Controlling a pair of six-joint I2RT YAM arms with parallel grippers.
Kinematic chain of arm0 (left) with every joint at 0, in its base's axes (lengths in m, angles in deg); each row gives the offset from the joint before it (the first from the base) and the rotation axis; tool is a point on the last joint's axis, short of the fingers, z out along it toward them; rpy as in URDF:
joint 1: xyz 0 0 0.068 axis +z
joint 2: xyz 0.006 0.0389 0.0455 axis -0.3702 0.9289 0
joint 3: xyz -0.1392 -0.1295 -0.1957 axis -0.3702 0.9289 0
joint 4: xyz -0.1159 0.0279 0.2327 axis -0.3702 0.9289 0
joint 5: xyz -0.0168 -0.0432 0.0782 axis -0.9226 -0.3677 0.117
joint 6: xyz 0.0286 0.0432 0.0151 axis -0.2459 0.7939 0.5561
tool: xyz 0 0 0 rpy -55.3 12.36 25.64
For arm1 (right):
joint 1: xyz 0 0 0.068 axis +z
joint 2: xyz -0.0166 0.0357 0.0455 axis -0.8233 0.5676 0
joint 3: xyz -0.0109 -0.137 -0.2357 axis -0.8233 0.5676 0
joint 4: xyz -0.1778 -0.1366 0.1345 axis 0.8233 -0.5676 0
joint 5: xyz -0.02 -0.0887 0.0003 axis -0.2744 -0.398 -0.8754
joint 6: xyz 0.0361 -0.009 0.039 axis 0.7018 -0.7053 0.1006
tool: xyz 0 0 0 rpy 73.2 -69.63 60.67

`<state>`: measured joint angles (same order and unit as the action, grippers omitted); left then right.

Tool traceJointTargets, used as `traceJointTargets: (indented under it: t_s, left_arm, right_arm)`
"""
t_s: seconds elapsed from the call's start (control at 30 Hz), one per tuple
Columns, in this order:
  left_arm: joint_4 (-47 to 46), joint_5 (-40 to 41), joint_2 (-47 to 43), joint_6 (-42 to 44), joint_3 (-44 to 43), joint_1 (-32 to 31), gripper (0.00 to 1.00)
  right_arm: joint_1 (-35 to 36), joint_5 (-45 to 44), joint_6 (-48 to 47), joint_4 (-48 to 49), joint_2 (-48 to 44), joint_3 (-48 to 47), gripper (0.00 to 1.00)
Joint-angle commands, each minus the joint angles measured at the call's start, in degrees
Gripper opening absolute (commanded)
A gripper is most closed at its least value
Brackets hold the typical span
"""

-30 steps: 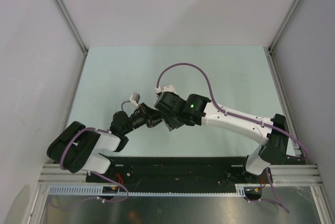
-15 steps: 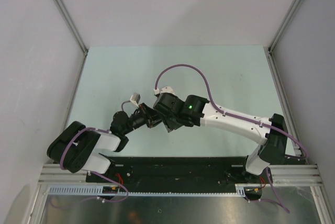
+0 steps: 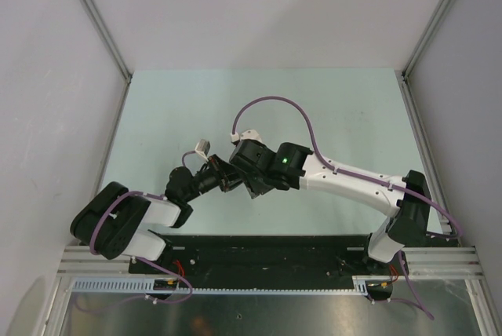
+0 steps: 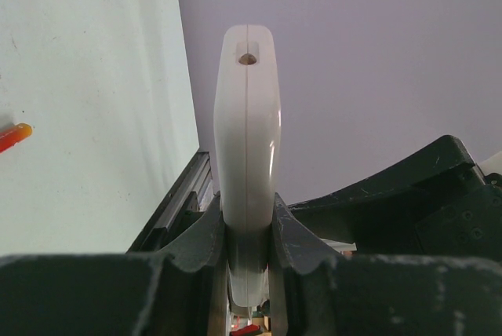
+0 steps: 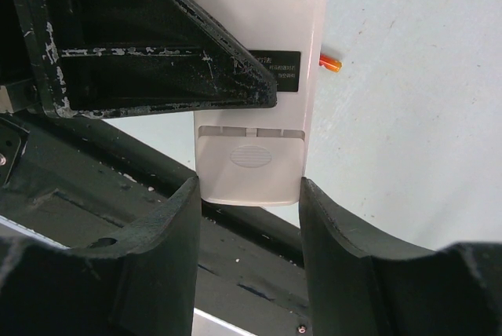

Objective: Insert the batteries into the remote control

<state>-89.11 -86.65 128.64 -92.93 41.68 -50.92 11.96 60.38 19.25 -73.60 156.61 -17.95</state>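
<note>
My left gripper [image 4: 248,222] is shut on the remote control [image 4: 247,132], which I see edge-on there as a white slab sticking straight out from the jaws. The right wrist view shows the remote control's [image 5: 259,30] plain white back with a black label and its ribbed battery cover [image 5: 251,165] in place. My right gripper [image 5: 251,195] has one finger against each side of that cover end. One orange-red battery [image 5: 330,63] lies on the table beyond, also visible as the battery [image 4: 14,136] at the left. From above, both wrists [image 3: 239,171] meet and hide the remote.
The pale green table [image 3: 329,108] lies between grey walls. A black base plate and metal rail [image 3: 267,253] run along the near edge. The left gripper's black finger [image 5: 157,61] crosses the remote's back in the right wrist view.
The right wrist has shifted slightly left toward the left gripper. The left arm and the remote have stayed put.
</note>
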Motion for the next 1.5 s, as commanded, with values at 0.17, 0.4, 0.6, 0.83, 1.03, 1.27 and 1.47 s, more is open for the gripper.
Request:
traceJointTargets:
  t_s: [0.17,0.4,0.6,0.83,1.03,1.27,1.47]
  left_arm:
    - [-4.6,-0.8,-0.6,-1.0,-0.1,-0.9,0.00]
    - [-4.6,-0.8,-0.6,-1.0,-0.3,-0.9,0.00]
    - [-4.6,-0.5,-0.7,-1.4,-0.3,-0.9,0.00]
    - [-4.6,-0.6,-1.1,-2.0,-0.8,-1.0,0.00]
    - [-4.6,-0.8,-0.7,-2.3,-1.0,-1.1,0.00]
    - [-4.6,-0.7,0.0,-2.5,-1.0,-1.2,0.00]
    - [-4.6,-0.6,0.4,-2.8,-1.3,-1.2,0.00]
  right_arm:
    - [0.2,-1.8,0.7,0.6,1.5,-1.5,0.04]
    - [0.0,-1.8,0.6,0.7,1.5,-1.6,0.13]
    - [-0.4,-1.3,1.2,1.0,1.4,-1.3,0.18]
    - [-0.8,-1.1,1.8,2.1,0.7,-0.4,0.25]
    - [-0.8,-2.0,1.9,2.2,0.6,-0.4,0.32]
    - [-0.9,-3.1,1.7,1.6,0.8,-0.7,0.37]
    - [-0.8,-4.2,1.6,1.1,0.9,-0.7,0.40]
